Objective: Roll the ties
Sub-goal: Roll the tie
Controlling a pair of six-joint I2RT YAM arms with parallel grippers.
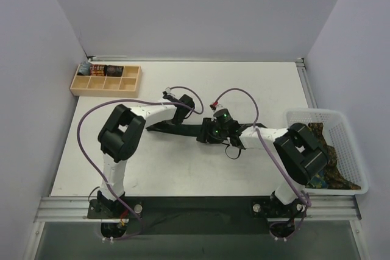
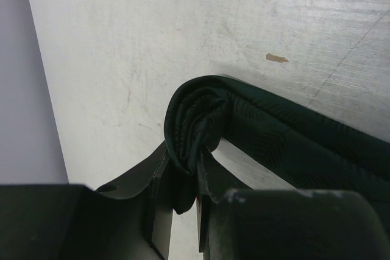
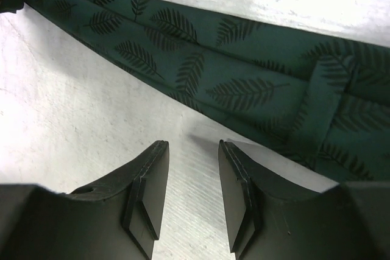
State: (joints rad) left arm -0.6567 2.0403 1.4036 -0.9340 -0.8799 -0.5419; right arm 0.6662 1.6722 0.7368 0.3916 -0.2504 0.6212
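Green tie (image 1: 190,131) lies across the mid-surface (image 1: 183,172). One end is curled into a small roll, pinched in the left tool (image 2: 181,178). The right tool (image 3: 192,175) stands parted and empty over the flat length.

Apparent finished rolls (image 1: 102,69) sit in the tray (image 1: 103,93) at 10 o'clock. Loose ties (image 1: 332,173) wait in the basket (image 1: 311,112) at 3 o'clock.

Judgement: rolling of this tie has barely begun.

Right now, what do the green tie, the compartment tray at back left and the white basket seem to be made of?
Green tie: woven fabric, matte, with a tone-on-tone leaf pattern; it folds softly. Compartment tray: likely light unfinished wood, pale tan with thin dividers. White basket: probably moulded plastic, judging by its lattice wall.
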